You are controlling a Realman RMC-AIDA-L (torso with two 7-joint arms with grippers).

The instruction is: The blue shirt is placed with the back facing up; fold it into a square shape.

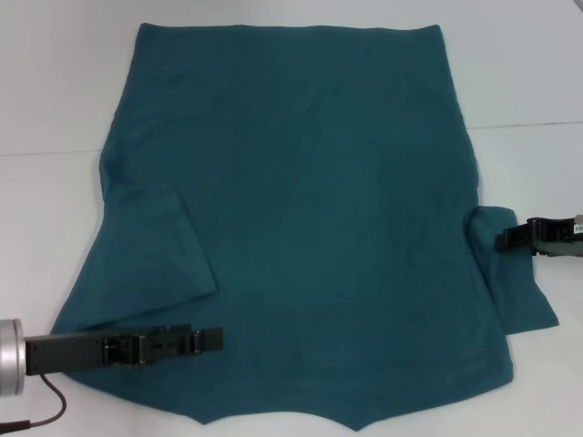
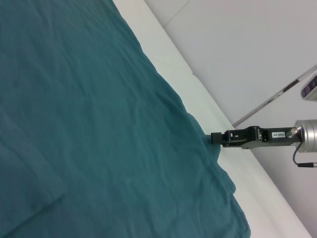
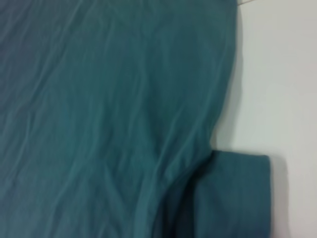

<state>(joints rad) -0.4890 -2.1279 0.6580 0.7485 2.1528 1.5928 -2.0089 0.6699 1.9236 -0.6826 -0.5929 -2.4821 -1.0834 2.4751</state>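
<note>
Lettering is hardly to be found: the only writing in view is a small white label on the side of the right gripper (image 2: pixel 214 138), seen from the left wrist view, and its characters are too small to read. The blue shirt (image 1: pixel 301 200) itself shows plain teal fabric with no print on the side facing up.

Nearest the robot, the left gripper (image 1: pixel 217 339) reaches in from the left side, lying low and level over the shirt's near-left corner, pointing toward the right. Its black fingers are seen side-on and are wide open, pinching no cloth. Its silver wrist and a dark cable sit over the white table (image 1: pixel 46 109) at the near-left edge.

Just beyond it, the left sleeve (image 1: pixel 159 250) is folded inward and lies flat on the shirt's body. The shirt is spread across the middle of the table, neckline end nearest the robot and straight hem farthest away, with soft wrinkles over its back.

At mid-depth on the right, the right gripper comes in level from the right side, its tip at the edge of the right sleeve (image 1: pixel 510 273), which still sticks outward. How far apart its fingers stand cannot be told.
</note>
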